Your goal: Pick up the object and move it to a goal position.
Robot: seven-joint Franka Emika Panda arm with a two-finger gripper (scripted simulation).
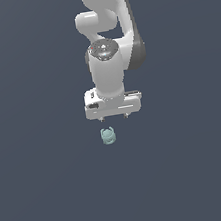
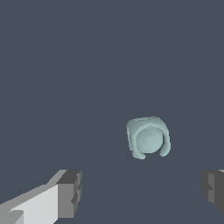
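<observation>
The object (image 1: pixel 108 135) is a tiny pale teal-green lump with small prongs, resting on the dark grey surface just in front of the white arm. In the wrist view the object (image 2: pixel 148 138) shows a round ring-like face. My gripper (image 1: pixel 113 117) hangs above and slightly behind it, apart from it. In the wrist view the gripper (image 2: pixel 142 192) is open, its dark grey fingertips (image 2: pixel 70 193) spread wide with nothing between them; the object lies beyond the gap, not inside it.
A flat dark grey-blue surface (image 1: pixel 45 194) fills both views. The white arm (image 1: pixel 104 27) rises from the gripper toward the top of the exterior view.
</observation>
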